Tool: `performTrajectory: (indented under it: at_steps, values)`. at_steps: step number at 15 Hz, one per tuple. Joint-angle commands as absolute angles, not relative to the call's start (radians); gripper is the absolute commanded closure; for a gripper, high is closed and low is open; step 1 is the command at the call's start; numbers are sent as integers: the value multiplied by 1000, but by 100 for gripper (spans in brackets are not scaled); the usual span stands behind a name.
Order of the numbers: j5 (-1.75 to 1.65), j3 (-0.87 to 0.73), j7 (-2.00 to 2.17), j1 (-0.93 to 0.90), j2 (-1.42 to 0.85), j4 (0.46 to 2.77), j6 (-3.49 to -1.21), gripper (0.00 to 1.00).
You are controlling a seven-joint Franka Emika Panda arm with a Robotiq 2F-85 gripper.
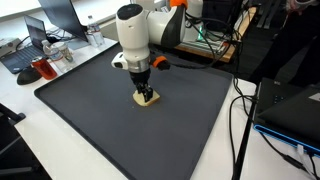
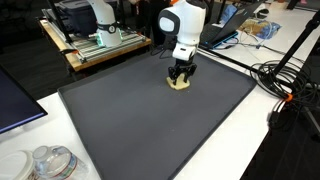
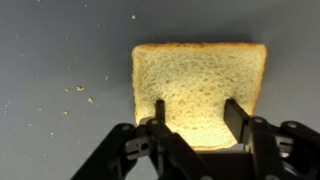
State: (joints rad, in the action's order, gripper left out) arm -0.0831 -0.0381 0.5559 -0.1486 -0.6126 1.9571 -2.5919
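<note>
A slice of white bread (image 3: 200, 80) lies flat on a dark grey mat (image 3: 60, 60). My gripper (image 3: 197, 115) is directly over its near half, pointing straight down. Both fingers (image 3: 236, 118) stand apart inside the slice's width, neither at an edge. I cannot tell whether the tips touch the bread or hover just above it. In both exterior views the gripper (image 1: 145, 92) (image 2: 180, 78) sits low on the bread (image 1: 147, 100) (image 2: 180, 86), near the far middle of the mat (image 1: 100, 115) (image 2: 150, 130). The jaws are open, with nothing gripped.
Crumbs (image 3: 82, 92) dot the mat left of the bread. Black cables (image 1: 240, 110) (image 2: 285, 85) run along one side of the mat. A red object (image 1: 45, 70) and a laptop (image 1: 25, 55) sit beyond one corner. Clear plastic containers (image 2: 50, 162) stand near another.
</note>
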Motion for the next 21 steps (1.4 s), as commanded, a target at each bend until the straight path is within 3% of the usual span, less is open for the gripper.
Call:
performTrajectory:
  at_steps: [1,2,3,9,21]
  values:
    - [-49,-56,530,-168,-635,1939,-2595,43]
    - [-48,-56,528,-167,-635,1939,-2593,47]
    - [-49,-56,527,-168,-636,1938,-2591,64]
    - [-48,-57,520,-171,-638,1931,-2570,98]
    - [-69,-70,540,-207,-630,1900,-2472,99]
